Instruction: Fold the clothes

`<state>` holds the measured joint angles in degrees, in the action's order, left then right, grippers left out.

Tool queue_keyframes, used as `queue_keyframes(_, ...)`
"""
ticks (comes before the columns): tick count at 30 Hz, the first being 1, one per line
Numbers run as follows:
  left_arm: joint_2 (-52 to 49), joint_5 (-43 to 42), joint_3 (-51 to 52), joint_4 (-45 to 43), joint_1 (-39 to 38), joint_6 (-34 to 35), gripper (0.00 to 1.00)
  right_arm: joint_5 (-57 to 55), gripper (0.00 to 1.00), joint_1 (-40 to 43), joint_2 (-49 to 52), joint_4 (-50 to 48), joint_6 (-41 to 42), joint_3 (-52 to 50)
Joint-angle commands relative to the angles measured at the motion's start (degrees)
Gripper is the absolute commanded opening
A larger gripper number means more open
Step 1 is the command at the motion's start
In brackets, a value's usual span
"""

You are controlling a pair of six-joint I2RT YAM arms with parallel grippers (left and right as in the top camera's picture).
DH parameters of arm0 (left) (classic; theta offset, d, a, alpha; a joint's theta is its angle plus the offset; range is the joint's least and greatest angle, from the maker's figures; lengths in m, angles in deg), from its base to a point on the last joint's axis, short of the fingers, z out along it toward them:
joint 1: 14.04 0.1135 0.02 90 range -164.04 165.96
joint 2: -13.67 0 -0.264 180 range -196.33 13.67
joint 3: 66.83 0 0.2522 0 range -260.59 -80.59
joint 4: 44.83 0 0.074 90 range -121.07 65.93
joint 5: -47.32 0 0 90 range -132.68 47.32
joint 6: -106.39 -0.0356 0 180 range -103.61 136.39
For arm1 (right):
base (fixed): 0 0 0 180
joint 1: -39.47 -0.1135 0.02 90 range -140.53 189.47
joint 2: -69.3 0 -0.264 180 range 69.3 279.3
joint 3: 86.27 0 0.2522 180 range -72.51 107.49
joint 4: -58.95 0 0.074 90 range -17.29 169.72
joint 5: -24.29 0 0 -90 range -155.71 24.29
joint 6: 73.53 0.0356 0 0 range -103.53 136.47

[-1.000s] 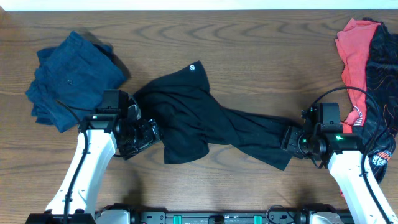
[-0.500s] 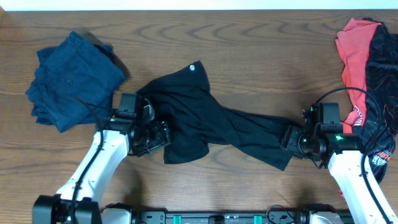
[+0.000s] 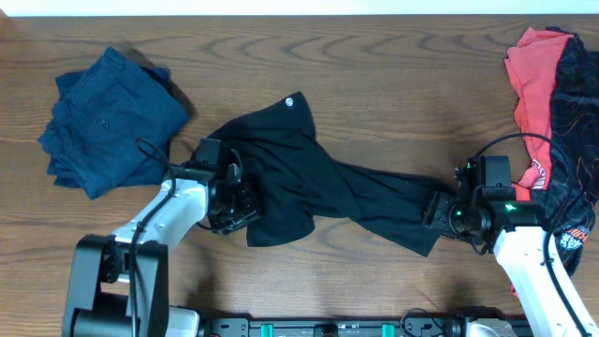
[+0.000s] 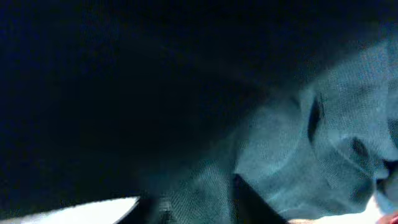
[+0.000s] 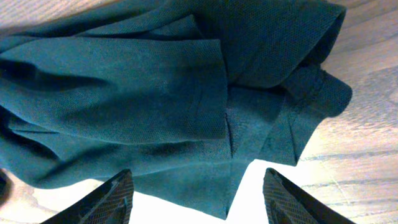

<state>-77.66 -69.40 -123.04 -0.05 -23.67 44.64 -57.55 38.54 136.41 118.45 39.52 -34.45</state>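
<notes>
At the far left of the tabletop (image 3: 374,75) the navy garment (image 3: 108,122) lies in a rumpled, roughly squared bundle. It may count as dealt with, though it is no tidy fold.

Just right of it, the left jaws are pressed into the near left edge of the black shirt (image 3: 309,178). The left wrist view shows only dark cloth, so I cannot tell whether they have pinched it.

The shirt lies mid-table, twisted and stretched in a diagonal band, its small white logo facing up at the far edge. No fold shows in it yet, and it seems to need spreading flat first.

At its right end the right jaws stand wide apart. A hem and sleeve lie between them, unpinched.

At the far right the red garment (image 3: 529,80) and the black one with red print (image 3: 573,112) lie heaped together, untouched. By this look, most of the folding remains.
</notes>
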Motion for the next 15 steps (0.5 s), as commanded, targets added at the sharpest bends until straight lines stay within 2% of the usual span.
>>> queue_keyframes(1,-0.7,-2.5,0.3,-0.5,-0.1,0.1,0.06,0.2,0.65,-0.6,0.1,0.5,0.7,-0.3)
queue_keyframes(15,-0.7,-2.9,0.3,0.1,-0.1,-0.5,0.06,0.2,0.63,-2.1,0.1,6.8,-2.9,-0.4)
